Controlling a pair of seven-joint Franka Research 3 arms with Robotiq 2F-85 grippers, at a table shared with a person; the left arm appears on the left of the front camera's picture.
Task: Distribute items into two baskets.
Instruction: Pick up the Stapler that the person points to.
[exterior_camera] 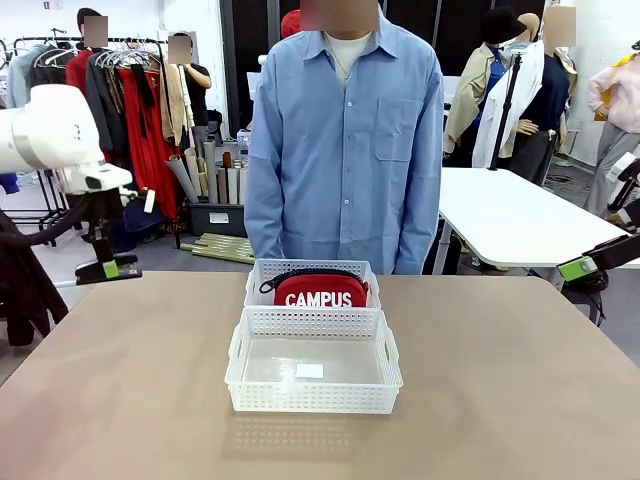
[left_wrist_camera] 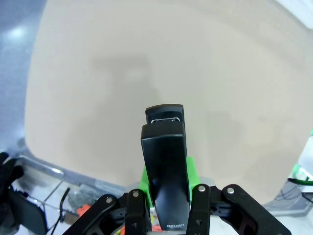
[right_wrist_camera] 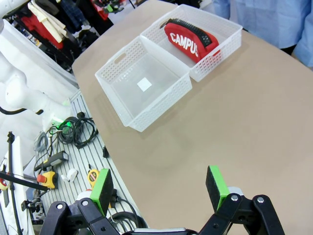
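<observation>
In the middle of the table (exterior_camera: 500, 380) two white baskets sit end to end: the farther basket (exterior_camera: 258, 272), just in front of the person (exterior_camera: 345, 150), holds the red pouch (exterior_camera: 321, 290), and the nearer basket (exterior_camera: 313, 398) stands right against it. Over the table's left edge the left gripper (left_wrist_camera: 166, 178) is clamped tight on the black stapler (left_wrist_camera: 165, 147), which juts out past its green pads (left_wrist_camera: 191, 169). At the right edge the right gripper (right_wrist_camera: 159, 188) hangs with its fingers spread wide, holding nothing.

The near basket (exterior_camera: 313, 398) stands open from above; the red pouch (exterior_camera: 321, 291) crowds the far basket (exterior_camera: 256, 284).
</observation>
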